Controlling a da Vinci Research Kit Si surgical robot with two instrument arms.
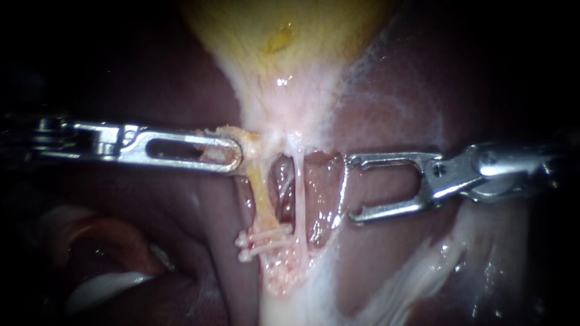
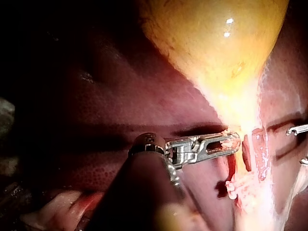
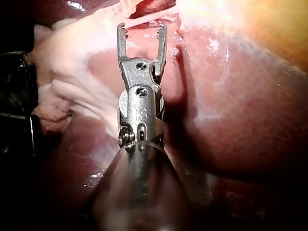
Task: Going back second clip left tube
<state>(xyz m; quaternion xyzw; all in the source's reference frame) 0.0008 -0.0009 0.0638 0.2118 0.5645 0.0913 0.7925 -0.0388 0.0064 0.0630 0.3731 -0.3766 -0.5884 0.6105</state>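
**Endoscope view.** The left instrument [image 1: 237, 154] is shown entering from the left. Its hand is clamped on a yellowish fringe of tissue at the narrow lower end of the gallbladder [image 1: 284, 36]. The right instrument [image 1: 351, 188] is shown entering from the right. Its hand is held wide apart and empty, with the tips just beside an opened window in the tissue. Within that window, the yellowish left tube [image 1: 258, 193] and the thinner, paler right tube [image 1: 298, 193] are seen running downward. Two white clips [image 1: 266, 234] are seated side by side across the lower part of the left tube, below the left instrument's hand. The liver [image 1: 205, 241] is seen around the window.
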